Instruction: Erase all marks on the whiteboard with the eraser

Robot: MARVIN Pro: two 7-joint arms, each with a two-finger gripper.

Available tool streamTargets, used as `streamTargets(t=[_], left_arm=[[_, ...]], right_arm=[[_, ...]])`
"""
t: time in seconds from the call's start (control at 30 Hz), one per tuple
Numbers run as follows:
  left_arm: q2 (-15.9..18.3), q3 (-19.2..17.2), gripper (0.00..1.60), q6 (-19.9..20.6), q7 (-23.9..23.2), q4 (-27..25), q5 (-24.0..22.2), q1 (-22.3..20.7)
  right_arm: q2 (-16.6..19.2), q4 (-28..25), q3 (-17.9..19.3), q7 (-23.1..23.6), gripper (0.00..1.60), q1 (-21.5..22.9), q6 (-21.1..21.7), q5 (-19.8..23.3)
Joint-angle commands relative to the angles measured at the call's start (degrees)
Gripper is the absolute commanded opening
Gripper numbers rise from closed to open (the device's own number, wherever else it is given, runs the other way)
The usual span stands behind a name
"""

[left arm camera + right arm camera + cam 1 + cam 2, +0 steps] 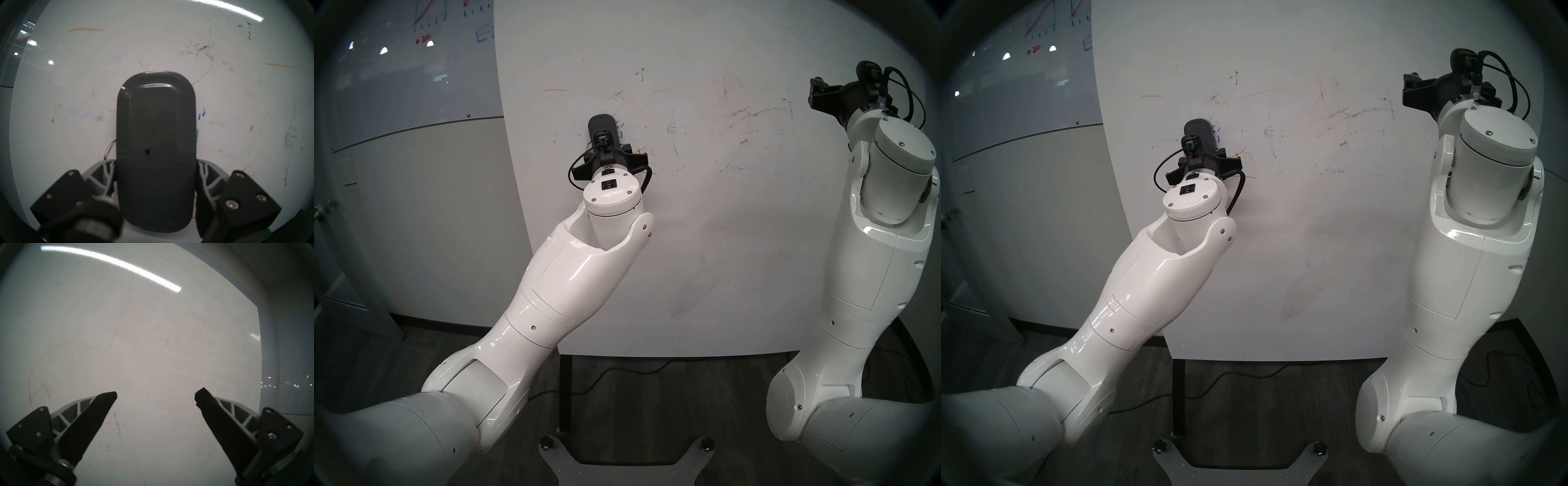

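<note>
The left gripper (156, 190) pinches the lower half of the eraser (155, 135), whose pad lies against the whiteboard (721, 237) with its free end poking up past the fingers (103, 178). The right gripper (155, 395) hangs spread and empty off to the side, near the board's far edge. The marks (751, 113) left are mostly beyond the eraser's tip and off toward the idle arm, with blue flecks (202, 112) just beside the pad, so I'd worry a stroke with the pad tilted skims over thin lines or only smears them, or the board's drag twists the eraser loose.
</note>
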Motion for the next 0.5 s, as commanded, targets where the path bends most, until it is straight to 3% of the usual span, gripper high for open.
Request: streamTargets(t=[0.0,0.17,0.47], left_arm=[[0.6,-4.7,0.00,-1.5,-2.1,2.8,3.7,-6.2],[1.4,-3.3,0.00,-4.2,-2.1,7.6,3.9,-5.6],[1.4,-1.5,0.00,-7.1,-2.4,10.6,4.6,-3.1]], right_arm=[[0.0,-0.6,-0.2,0.0,1.60,0.5,0.0,0.0],[0.1,-0.6,-0.2,-0.1,1.60,0.5,0.1,0.0],[0.2,-0.6,-0.3,-0.2,1.60,0.6,0.2,0.1]])
